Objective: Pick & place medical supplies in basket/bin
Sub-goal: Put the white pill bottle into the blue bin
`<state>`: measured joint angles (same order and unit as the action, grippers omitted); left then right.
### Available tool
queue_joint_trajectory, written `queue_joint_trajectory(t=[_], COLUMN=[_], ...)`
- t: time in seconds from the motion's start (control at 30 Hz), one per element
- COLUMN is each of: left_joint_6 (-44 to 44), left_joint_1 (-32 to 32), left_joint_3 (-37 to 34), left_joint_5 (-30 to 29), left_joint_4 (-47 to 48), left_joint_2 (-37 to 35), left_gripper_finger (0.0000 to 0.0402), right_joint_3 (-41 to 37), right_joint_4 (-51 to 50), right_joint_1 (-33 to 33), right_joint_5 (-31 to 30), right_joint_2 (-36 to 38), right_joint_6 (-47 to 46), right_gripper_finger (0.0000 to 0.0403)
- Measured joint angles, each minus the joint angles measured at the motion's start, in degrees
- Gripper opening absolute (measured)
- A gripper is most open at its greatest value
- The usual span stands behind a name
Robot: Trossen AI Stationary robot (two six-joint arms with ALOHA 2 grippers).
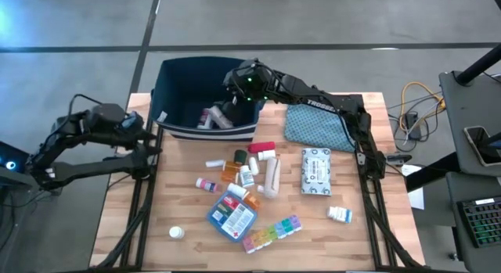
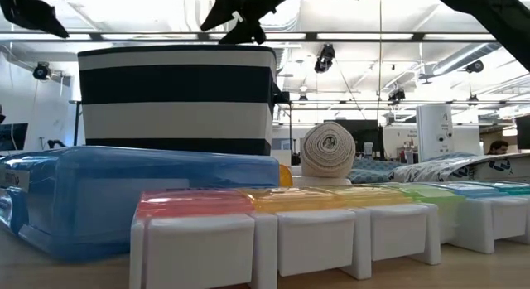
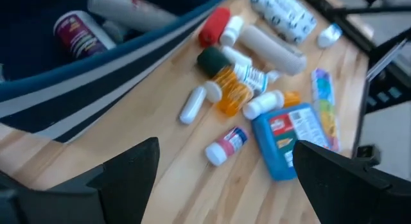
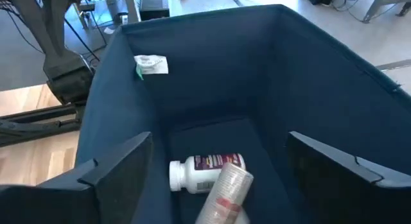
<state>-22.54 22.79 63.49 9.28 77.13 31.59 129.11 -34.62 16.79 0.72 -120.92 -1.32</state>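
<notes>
Upper middle of the high view: the navy bin [image 1: 182, 84] stands at the counter's [image 1: 188, 249] far edge, its white stripe facing the loose supplies.
Bin contents: a white pill bottle [image 4: 204, 173] with a dark red label lies on the floor of the bin, with a clear-wrapped tube [image 4: 225, 189] lying across it; the tube runs out of the lower edge of the right wrist view. A small white tag [image 4: 151, 65] hangs on the inner wall.
Right claw [image 1: 235, 84]: over the bin's right part, above the rim, fingers spread wide and pinching nothing. From the low view only dark arm parts show above the bin's top.
Loose supplies, centre of the high view: orange pill bottle [image 1: 232, 170], red-capped tube [image 1: 261, 148], white tube [image 1: 272, 177], several small white bottles crowded together and hard to tell apart.
Lower centre: blue first-aid pouch [image 1: 232, 217], and the rainbow pill organizer [image 1: 272, 232] beside its lower right corner.
Right of centre: white wipes packet [image 1: 315, 171], a small white bottle [image 1: 340, 215] below it.
Lower left: a lone white round item [image 1: 177, 234], too small to identify.
Bandage roll [image 2: 328, 151]: left of the wipes packet; in the low view its lower part is hidden behind the organizer.
Teal patterned pouch [image 1: 317, 124]: right of the bin, partly covered by the right arm.
Left claw [image 1: 153, 136]: at the counter's left edge near the bin's lower left corner, fingers spread, pinching nothing.
</notes>
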Motion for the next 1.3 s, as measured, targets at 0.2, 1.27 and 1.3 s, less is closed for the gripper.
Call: queue_joint_trajectory(t=[0.2,1.27,1.3], left_joint_6=[-3.1,11.7,12.2], left_joint_1=[0.0,0.0,0.0], left_joint_3=[2.5,3.1,3.1], left_joint_5=[0.0,1.6,1.8], left_joint_4=[0.3,1.5,2.3], left_joint_2=[-0.1,-0.3,-0.5], left_gripper_finger=[0.0334,0.0334,0.0334], right_joint_3=[2.7,-25.5,-26.7], right_joint_4=[-4.6,-34.3,-33.0], right_joint_1=[-1.1,-18.8,-19.2], right_joint_5=[-2.6,-16.5,-16.6], right_joint_2=[1.3,6.1,6.2], right_joint_6=[3.5,-9.6,-8.9], right_gripper_finger=[0.0345,0.0335,0.0334])
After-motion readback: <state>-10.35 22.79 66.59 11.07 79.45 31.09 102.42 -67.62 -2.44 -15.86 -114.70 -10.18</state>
